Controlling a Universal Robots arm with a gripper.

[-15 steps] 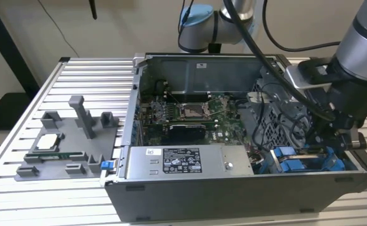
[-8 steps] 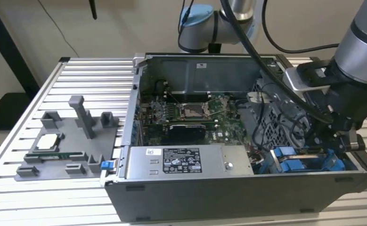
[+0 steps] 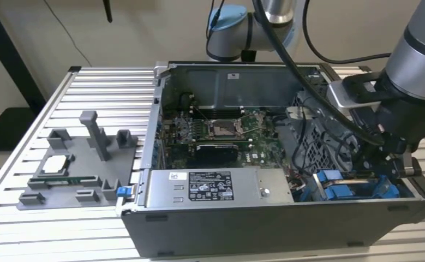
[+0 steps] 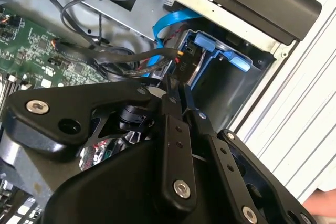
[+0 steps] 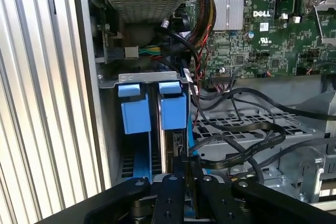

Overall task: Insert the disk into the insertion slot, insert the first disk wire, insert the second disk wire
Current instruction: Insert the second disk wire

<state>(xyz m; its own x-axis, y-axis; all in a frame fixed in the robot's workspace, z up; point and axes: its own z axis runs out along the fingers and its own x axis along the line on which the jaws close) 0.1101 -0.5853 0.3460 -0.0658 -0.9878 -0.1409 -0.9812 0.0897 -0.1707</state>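
The disk (image 5: 176,141) stands on edge inside the insertion slot (image 5: 135,113), a grey bay with blue rails in the case's front corner at the exterior view's right (image 3: 340,191). In the second wrist view the disk (image 4: 192,70) sits in its blue carrier (image 4: 220,50). A black wire's plug (image 4: 181,55) sits against the disk's end. My gripper (image 4: 176,88) hangs just over that end, its fingers (image 5: 173,182) pressed together on a second black wire (image 5: 247,148) that loops back over the perforated cage.
The open computer case (image 3: 270,229) lies on a slatted aluminium table (image 3: 96,87). A labelled power-supply box (image 3: 220,186) sits beside the bay, and the motherboard (image 3: 220,131) lies behind it. A grey fixture (image 3: 81,164) with parts stands at the exterior view's left.
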